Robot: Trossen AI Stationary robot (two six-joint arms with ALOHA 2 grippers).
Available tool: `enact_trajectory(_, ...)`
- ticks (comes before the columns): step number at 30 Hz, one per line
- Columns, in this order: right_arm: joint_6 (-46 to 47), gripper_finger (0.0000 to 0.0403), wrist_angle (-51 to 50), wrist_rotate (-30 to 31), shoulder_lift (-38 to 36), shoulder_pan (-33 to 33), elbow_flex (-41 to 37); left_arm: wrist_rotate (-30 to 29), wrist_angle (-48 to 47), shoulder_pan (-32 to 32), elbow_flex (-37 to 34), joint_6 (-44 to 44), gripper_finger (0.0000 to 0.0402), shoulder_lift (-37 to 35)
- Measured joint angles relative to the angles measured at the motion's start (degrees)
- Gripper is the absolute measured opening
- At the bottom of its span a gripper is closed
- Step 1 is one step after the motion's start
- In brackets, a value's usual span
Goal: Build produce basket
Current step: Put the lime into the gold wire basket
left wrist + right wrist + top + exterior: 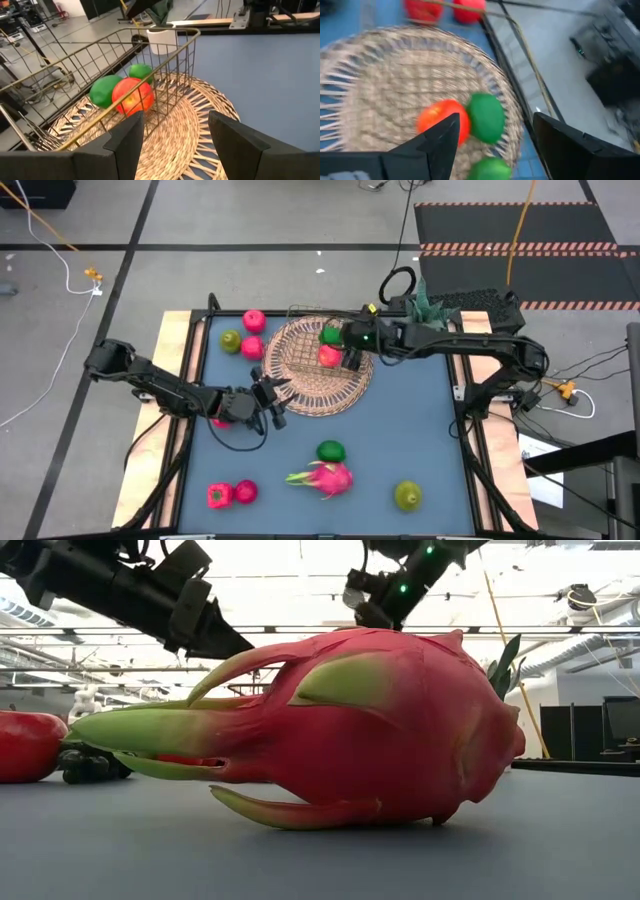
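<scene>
The basket (318,370), a thin-wire frame with raised sides, stands on a round tan wicker mat at the far middle of the table. Inside the frame sit a red round fruit (328,356) and two green ones (329,335). A pink dragon fruit (325,477) lies on its side at the near middle, a green fruit (330,450) just behind it.

A robotics lab: bare concrete floor (250,220), loose cables (60,240), hazard-striped mat (520,248).

- Grey concrete floor (250,220) surrounding the blue table (420,430)
- Hazard-striped black mat (520,225) lying beyond it
- Cables (60,250) trailing across floor
- Ceiling lights (300,565) glaring overhead
</scene>
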Motion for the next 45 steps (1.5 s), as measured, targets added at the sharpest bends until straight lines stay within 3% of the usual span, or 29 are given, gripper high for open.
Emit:
enact_trajectory(5,-4.1,0.0238,1.4,-4.2,0.0,2.6,0.0,0.0,0.7,-0.9,0.0,-0.1,0.0225,0.0)
enact_trajectory(10,2.9,0.0225,2.1,-1.3,0.5,4.8,0.0,0.0,0.9,-1.3,0.0,1.0,0.0225,0.0)
enact_trajectory(18,3.6,0.0213,5.6,-1.2,0.4,6.2,0.0,0.0,2.1,-1.3,0.0,2.1,0.0225,0.0)
enact_trajectory(21,8.6,0.0212,5.8,-1.2,0.4,6.1,-0.3,0.0,2.1,-1.3,0.0,2.4,0.0225,0.0)
enact_trajectory(31,17.1,0.0212,12.1,-1.2,0.4,8.8,-9.2,0.1,0.1,-1.3,0.0,3.8,0.0225,0.0)
enact_trajectory(39,10.7,0.0212,21.2,-1.1,0.4,12.6,-10.7,0.6,4.1,-0.8,0.0,4.8,0.0225,0.0)
enact_trajectory(45,6.3,0.0212,26.1,2.2,-0.8,14.2,-10.6,0.6,7.6,0.2,0.0,5.1,0.0225,0.0)
